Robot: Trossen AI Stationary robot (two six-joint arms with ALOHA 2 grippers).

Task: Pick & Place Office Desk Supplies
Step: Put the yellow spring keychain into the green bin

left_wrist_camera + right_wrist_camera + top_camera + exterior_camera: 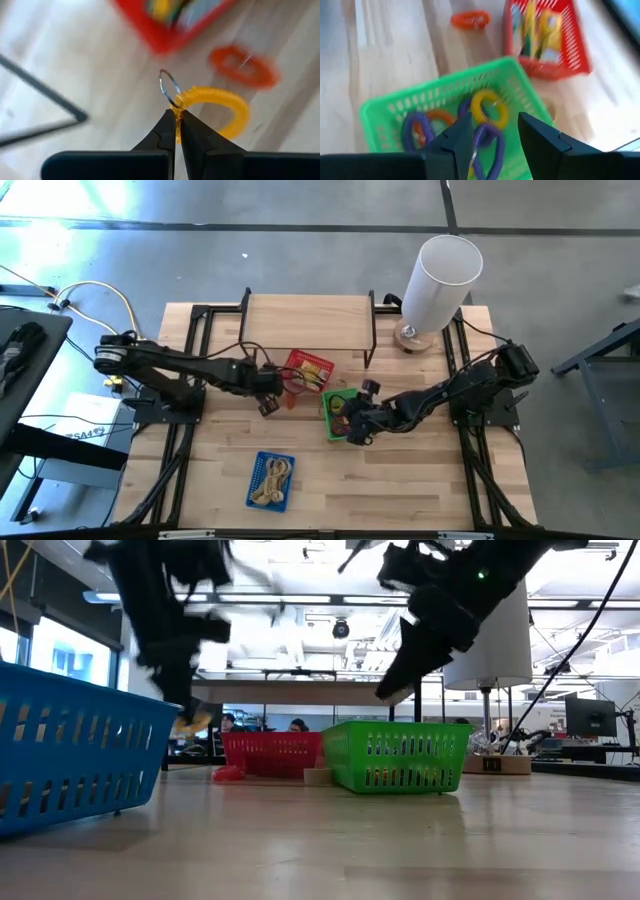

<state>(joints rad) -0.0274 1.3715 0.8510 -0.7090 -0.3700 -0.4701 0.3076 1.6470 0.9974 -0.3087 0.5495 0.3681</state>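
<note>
Near the worktop's middle, a yellow loop (220, 107) is pinched in the left end effector (177, 117); the green basket (330, 412), under the half-open, empty right end effector (492, 135), lies rightward.

Printed lettering can be seen on the white box at the left in the high view.

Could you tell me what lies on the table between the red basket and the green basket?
In the low view, a small pale tan block sits on the table between the red basket and green basket; otherwise bare wood.
</note>
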